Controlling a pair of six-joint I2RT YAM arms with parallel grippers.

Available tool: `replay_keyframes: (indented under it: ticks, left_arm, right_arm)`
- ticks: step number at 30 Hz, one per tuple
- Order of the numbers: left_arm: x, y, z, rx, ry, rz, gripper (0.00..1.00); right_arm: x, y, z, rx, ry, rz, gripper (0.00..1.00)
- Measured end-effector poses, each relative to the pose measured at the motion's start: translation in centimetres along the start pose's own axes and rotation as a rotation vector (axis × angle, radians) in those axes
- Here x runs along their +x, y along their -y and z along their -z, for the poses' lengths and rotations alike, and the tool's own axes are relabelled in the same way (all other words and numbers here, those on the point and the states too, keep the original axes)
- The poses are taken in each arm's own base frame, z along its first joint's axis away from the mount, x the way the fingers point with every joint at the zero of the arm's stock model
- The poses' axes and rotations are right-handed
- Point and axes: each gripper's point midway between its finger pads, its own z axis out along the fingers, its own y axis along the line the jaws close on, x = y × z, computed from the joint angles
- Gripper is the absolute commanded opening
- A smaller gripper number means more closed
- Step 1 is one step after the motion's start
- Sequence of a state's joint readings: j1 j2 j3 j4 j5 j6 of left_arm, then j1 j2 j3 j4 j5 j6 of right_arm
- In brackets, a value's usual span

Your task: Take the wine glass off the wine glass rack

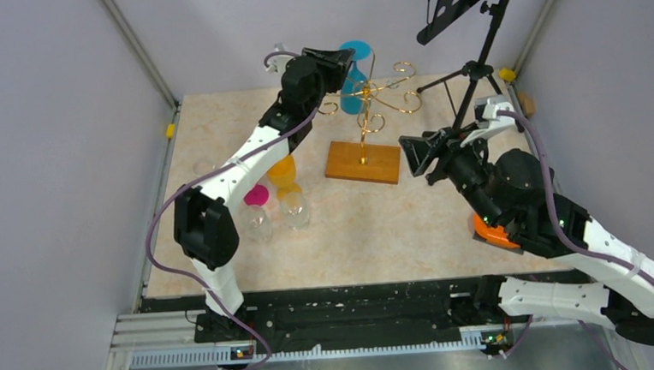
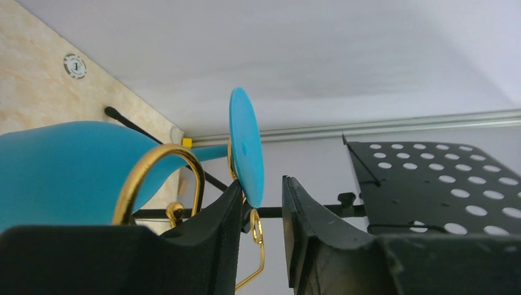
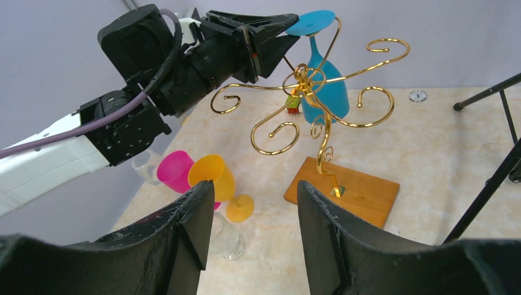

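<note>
A blue wine glass (image 1: 354, 93) hangs upside down on the gold wire rack (image 1: 387, 95), which stands on a wooden base (image 1: 362, 162). My left gripper (image 1: 343, 61) is at the glass's foot. In the left wrist view the jaws (image 2: 261, 190) are open, with the lower rim of the blue foot disc (image 2: 246, 144) between the fingertips, close to the left finger; the bowl (image 2: 61, 166) is at left. My right gripper (image 1: 412, 154) is open and empty, right of the base. Its view shows its jaws (image 3: 252, 190), the rack (image 3: 319, 110) and the glass (image 3: 322, 92).
Pink (image 1: 256, 195), orange (image 1: 282, 170) and clear (image 1: 294, 209) glasses sit left of the base. A black tripod stand (image 1: 479, 64) with a perforated tray stands at the back right. An orange object (image 1: 491, 231) lies under my right arm. Walls enclose three sides.
</note>
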State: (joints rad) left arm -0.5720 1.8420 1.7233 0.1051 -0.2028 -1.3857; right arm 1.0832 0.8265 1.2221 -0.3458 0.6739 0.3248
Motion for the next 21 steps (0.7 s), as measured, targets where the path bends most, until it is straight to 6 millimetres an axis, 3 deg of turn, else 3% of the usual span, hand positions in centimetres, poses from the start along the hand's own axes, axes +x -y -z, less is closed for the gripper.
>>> replay_keyframes:
  ticks: [9,21]
  left_arm:
    - [-1.0,0.2,-0.3,0.007,0.019,0.106,0.29]
    - [-0.6,-0.4,-2.0,-0.052,0.016,0.092,0.24]
  right_arm:
    - [-0.9,0.1,0.7,-0.019,0.023,-0.022,0.53]
    - [-1.2,0.3,1.2,-0.030,0.037,-0.036,0.53]
